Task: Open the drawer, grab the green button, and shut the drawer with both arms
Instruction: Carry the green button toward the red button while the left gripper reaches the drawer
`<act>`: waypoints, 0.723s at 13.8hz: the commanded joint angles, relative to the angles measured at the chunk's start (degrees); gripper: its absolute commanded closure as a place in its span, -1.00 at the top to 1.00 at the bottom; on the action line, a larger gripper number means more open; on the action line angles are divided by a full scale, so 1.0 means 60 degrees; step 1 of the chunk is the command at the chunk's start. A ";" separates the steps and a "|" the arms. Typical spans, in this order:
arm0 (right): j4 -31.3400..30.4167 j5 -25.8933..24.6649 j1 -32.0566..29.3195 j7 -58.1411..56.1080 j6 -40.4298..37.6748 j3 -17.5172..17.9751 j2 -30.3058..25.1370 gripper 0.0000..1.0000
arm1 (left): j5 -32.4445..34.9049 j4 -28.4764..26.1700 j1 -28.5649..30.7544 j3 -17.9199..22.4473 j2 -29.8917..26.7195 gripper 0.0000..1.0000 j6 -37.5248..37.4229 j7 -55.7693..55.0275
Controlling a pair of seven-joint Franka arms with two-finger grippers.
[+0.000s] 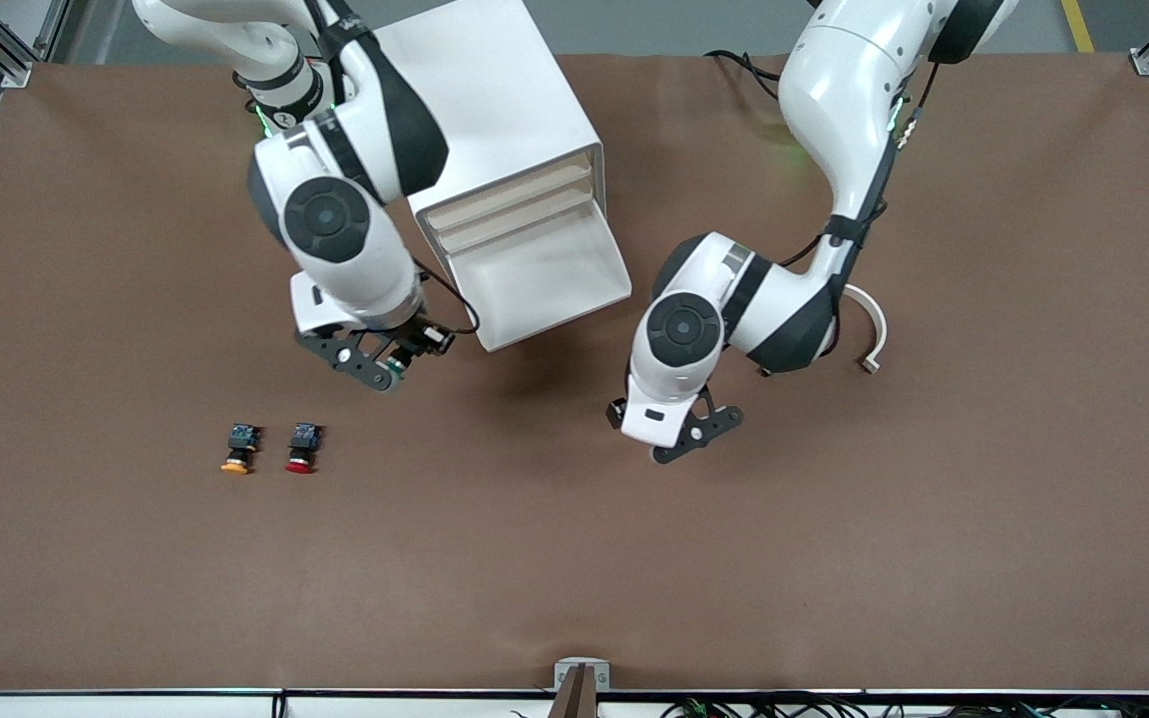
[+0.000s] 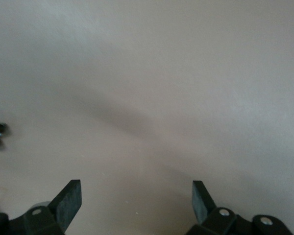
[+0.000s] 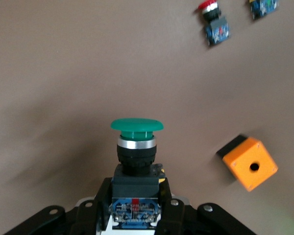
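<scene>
Gripping: the right gripper (image 1: 397, 361) has its fingers (image 3: 169, 215) closed on the green button (image 3: 136, 147), up over the counter (image 1: 834, 558) beside the drawer's mouth.
Left gripper (image 1: 699, 434): fingers (image 2: 68, 200) spread wide, holding nothing, over bare counter toward the left arm's end.
Drawer (image 1: 545, 274): pulled out of the white cabinet (image 1: 495, 110), nothing showing inside.
Other buttons: orange-capped button (image 1: 238, 449) and red-capped button (image 1: 302, 448) lie side by side on the counter, nearer the front camera than the cabinet.
Orange box (image 3: 248, 162): visible in the right wrist view.
</scene>
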 commanded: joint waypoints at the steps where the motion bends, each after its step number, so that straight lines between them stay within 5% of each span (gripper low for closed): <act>1: -0.0649 -0.0099 -0.0552 -0.1272 0.0610 0.0146 -0.0257 -0.99 | 0.0198 -0.0586 -0.0415 0.0051 -0.0082 0.99 0.0613 -0.0472; 10: -0.2304 -0.0538 -0.1446 -0.3544 0.3758 0.0146 0.0123 -0.99 | 0.0139 -0.0793 -0.1835 0.0021 0.0108 0.99 0.0908 -0.1162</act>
